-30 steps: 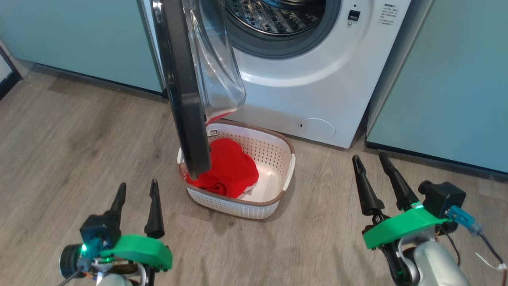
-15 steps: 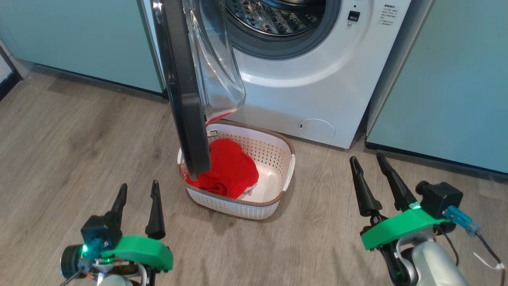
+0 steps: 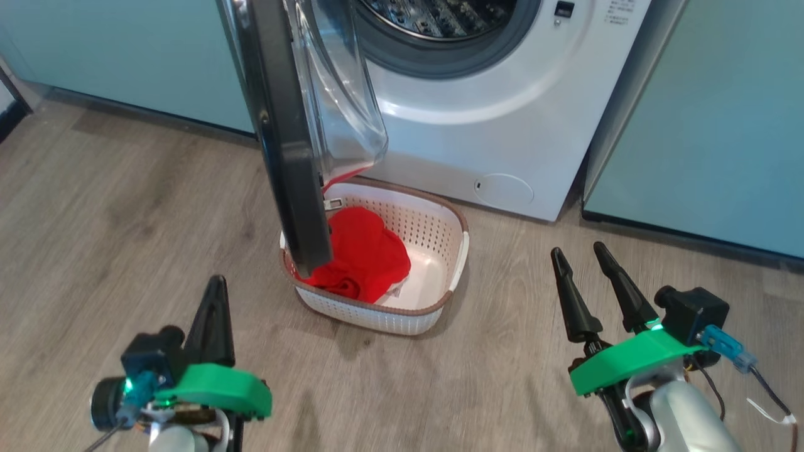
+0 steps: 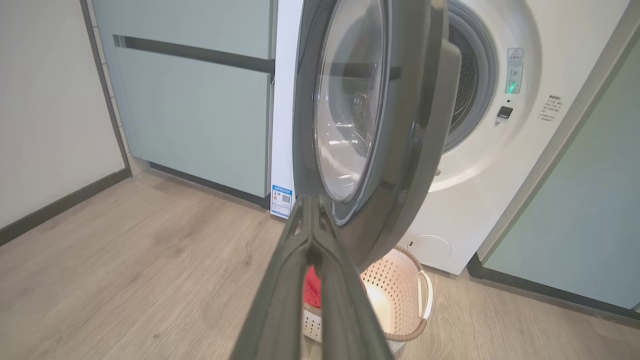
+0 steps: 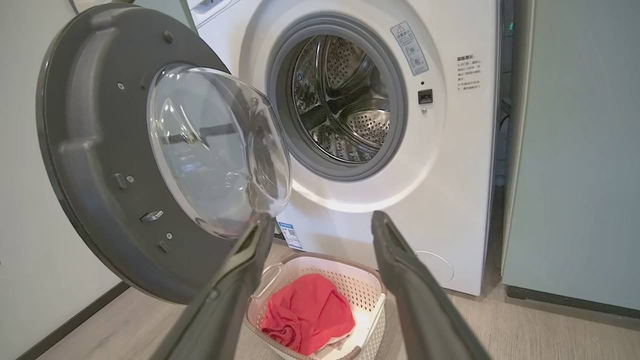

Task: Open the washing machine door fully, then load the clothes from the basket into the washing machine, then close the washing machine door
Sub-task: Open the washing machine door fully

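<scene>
Door (image 3: pixel 286 157) in the head view standing edge-on, roughly square to the washer (image 3: pixel 496 119), overhanging the left of the basket (image 3: pixel 460 251) and hiding part of the clothes (image 3: pixel 367 251), these lying in the basket's left half, on the floor (image 3: pixel 125 220) just before the washer. Left gripper (image 3: pixel 217 282) low, left of the basket, clenched on nothing; right gripper (image 3: pixel 576 251) right of the basket, spread, empty, well apart from everything. Left wrist view: pinched fingers (image 4: pixel 282 295) aimed at the door's lower rim, outer glass face ahead, no touch to be seen. Right wrist view: drum (image 5: pixel 345 105) bare, basket and clothes framed between the parted fingers. Likely step in hand: swinging the door wider. Push from the inner side, so bring closed tips round the free edge or use the right arm; press on the black rim far from the hinge, never on the glass bowl; sweep slowly outward, keeping above the basket. Only then reach for the clothes.
</scene>
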